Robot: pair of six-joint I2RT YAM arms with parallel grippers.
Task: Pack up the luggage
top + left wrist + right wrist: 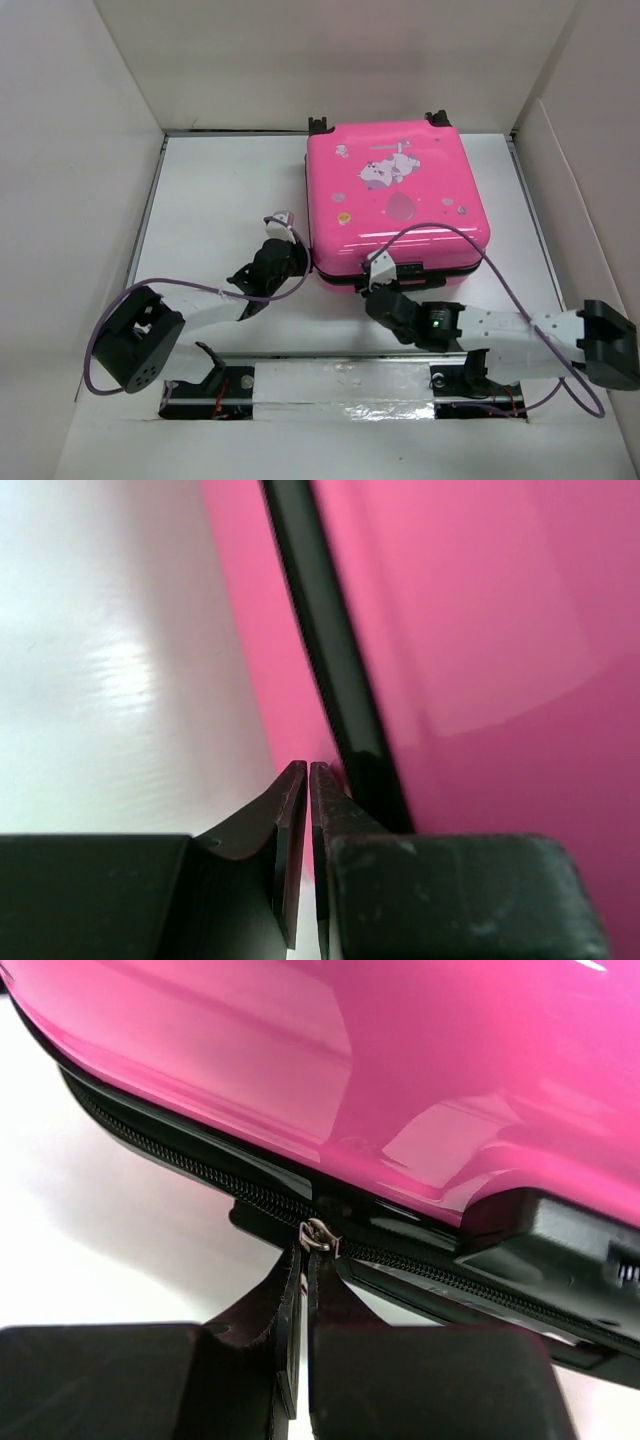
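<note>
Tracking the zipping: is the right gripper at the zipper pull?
Yes, the right gripper pinches the zipper pull on the luggage.

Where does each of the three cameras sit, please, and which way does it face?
Top external: fixed above and behind the arms, looking down at the white table and the closed luggage; both arms show, the right one cut off at the right edge.
Left wrist: on the left arm, looking along the luggage's side; the left gripper shows, fingers together.
Right wrist: on the right arm, facing the luggage's near edge; the right gripper pinches the zipper pull.
Shared: both wrist views show the pink shell and its black seam.
</note>
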